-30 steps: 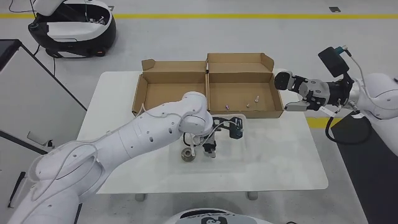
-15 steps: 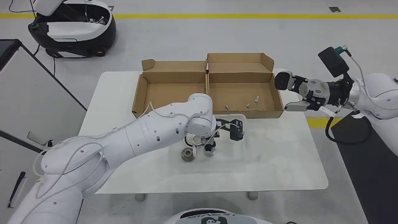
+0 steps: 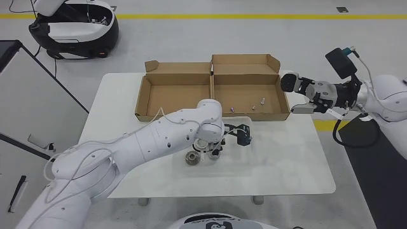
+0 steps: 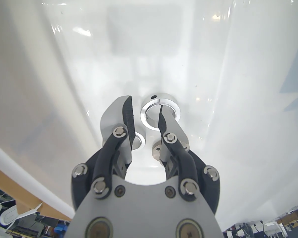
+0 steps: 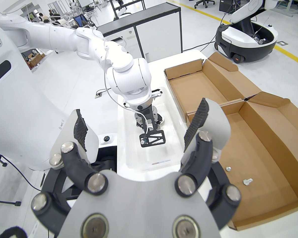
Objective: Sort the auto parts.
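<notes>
Fingers, left wrist: your left gripper (image 4: 144,118) spread, astride the wall of the metal ring (image 4: 149,105), in the tray (image 4: 89,63).
Right wrist: your right gripper (image 5: 140,117) spread, empty, beside the box (image 5: 263,137).
Top: likely grasping step; next, pinch squarely, lift.

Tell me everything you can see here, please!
White table: one, white, under everything.
Clear plastic tray: one, see-through, on the table.
Silver metal rings: three, shiny silver, inside the tray.
Brown cardboard boxes: two, brown, side by side on the table's far side.
Small silver metal parts: three, silver, in the box on the robot's right.
Left claw: one, black and silver, open over the rings.
Right claw: one, black and silver, open beside that box.
</notes>
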Motion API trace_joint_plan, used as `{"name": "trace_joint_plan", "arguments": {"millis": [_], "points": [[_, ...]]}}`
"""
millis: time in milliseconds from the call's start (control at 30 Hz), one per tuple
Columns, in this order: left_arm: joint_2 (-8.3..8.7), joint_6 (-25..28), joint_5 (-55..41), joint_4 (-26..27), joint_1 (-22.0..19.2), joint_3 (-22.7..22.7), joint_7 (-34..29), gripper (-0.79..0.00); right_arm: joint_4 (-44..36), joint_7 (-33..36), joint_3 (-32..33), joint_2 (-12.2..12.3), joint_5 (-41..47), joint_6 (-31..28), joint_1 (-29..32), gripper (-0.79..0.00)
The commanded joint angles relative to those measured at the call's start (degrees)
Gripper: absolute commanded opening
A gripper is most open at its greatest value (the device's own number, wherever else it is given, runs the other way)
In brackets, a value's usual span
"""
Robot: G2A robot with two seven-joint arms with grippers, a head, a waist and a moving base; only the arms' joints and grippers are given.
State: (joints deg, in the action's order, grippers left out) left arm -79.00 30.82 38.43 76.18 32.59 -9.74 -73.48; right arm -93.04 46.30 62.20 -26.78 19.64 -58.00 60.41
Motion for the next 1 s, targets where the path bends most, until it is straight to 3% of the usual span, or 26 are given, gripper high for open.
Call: {"name": "trace_joint_plan", "arguments": {"millis": [0,400,800,967], "points": [[-0.32,-0.25,0.49,-0.25,0.29,0.00,-0.24,-0.511,0.00,0.00,0.00,0.00,0.00,0.00,0.00,0.000],[-1.42,-1.13,1.07,-1.31,0.53,0.00,-1.13,-0.545,0.00,0.00,0.00,0.00,0.00,0.00,0.00,0.000],[0.09,-2.83,0.53,0.96,0.00,0.00,-2.82,-0.539,0.00,0.00,0.00,0.00,0.00,0.00,0.00,0.000],[-0.10,-2.95,1.94,0.76,1.05,0.00,-2.95,-0.502,0.00,0.00,0.00,0.00,0.00,0.00,0.00,0.000]]}}
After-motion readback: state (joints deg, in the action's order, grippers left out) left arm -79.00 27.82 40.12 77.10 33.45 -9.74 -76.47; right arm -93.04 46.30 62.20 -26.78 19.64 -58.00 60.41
